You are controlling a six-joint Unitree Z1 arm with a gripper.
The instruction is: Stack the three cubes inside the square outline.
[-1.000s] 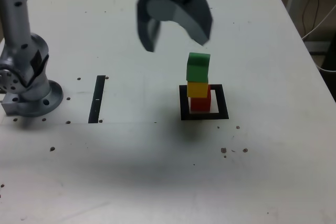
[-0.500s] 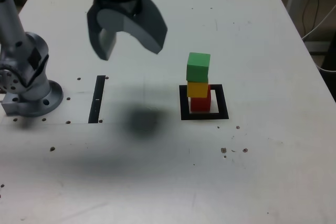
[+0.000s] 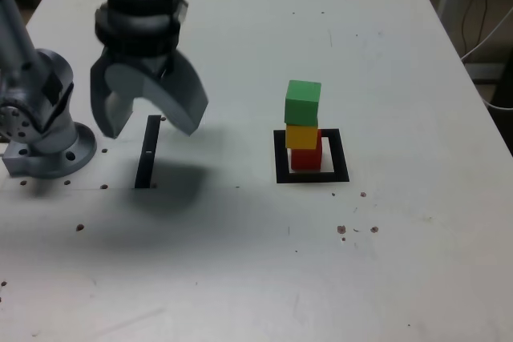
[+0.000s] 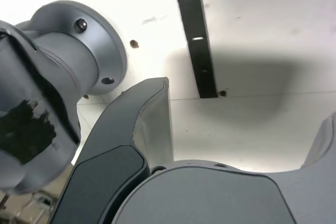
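The gripper has swung away from the square outline toward the exterior view's left, and now hangs over the narrow black strip, well apart from the outline. Inside the outline the red cube carries the yellow cube and the green cube, so the stack looks finished. The jaws are spread wide, holding and touching nothing.

The arm was matte silver-grey metal with a round flanged base fixed by dark screws. Black ribbed bands ringed the wrist. The gripper had two broad, curved dark-grey fingers.
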